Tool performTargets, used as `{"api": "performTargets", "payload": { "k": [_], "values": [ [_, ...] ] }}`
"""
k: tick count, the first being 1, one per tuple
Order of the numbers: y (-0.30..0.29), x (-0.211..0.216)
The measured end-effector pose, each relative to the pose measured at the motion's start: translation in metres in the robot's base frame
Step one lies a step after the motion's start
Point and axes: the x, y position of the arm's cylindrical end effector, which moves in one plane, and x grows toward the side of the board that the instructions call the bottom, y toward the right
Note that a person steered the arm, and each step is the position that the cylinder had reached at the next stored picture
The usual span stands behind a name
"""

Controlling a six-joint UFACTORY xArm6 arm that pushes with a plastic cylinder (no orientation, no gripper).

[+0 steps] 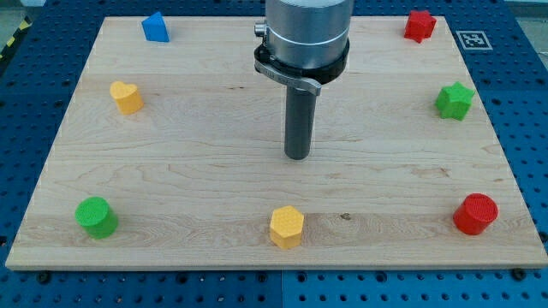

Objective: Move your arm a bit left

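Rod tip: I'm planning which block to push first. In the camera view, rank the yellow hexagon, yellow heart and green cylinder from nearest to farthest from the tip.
From my tip, mid-board:
1. Yellow hexagon, just below the tip, near the view's bottom edge.
2. Yellow heart, up at the view's left.
3. Green cylinder, bottom-left corner.

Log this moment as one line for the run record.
my tip: mid-board, touching no block | nearest: yellow hexagon block, toward the view's bottom | yellow heart block: far toward the view's left | tip's path leftward: no block close
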Motion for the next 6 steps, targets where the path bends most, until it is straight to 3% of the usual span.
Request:
{"api": "performTargets", "payload": {
  "k": [6],
  "values": [
    [-0.015,0.000]
  ]
}}
